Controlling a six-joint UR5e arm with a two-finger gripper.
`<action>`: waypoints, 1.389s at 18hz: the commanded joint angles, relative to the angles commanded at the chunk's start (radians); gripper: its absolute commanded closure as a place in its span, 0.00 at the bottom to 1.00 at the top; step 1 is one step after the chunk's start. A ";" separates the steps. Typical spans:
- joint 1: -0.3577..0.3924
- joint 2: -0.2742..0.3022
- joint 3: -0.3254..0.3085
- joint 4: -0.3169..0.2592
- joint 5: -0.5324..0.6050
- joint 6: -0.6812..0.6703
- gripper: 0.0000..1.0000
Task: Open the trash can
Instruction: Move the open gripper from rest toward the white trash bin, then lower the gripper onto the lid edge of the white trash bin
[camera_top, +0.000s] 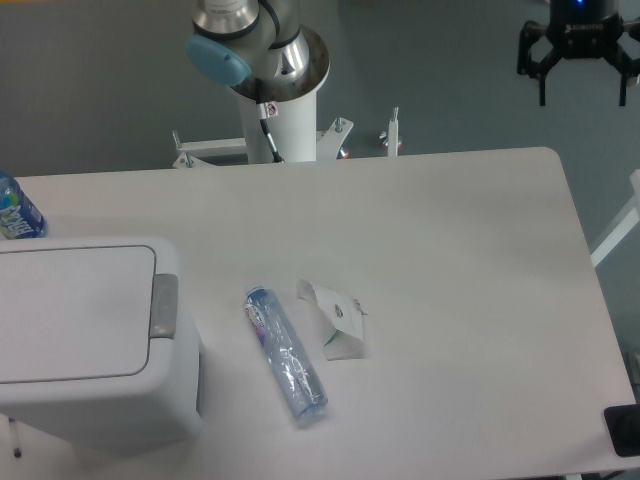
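The arm's base column (285, 125) stands white and upright at the top of the view, left of centre, with a silver flange where it widens. Above it sits a metallic joint housing (245, 30) with a pale blue end cap (217, 58) facing down and to the left — the links beyond this joint run out of frame. A thin cable hangs along the front of the column.

The gripper (581, 98) appears at the top right corner, black, with a blue glow at its upper edge. Its two fingers (542, 70) point downward and stand well apart — the jaws look spread, though the wrist above is cut off.
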 joint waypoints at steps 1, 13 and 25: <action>-0.002 0.000 -0.003 0.000 0.000 0.000 0.00; -0.081 0.012 -0.005 0.002 0.003 -0.193 0.00; -0.356 -0.011 0.009 0.149 0.008 -0.713 0.00</action>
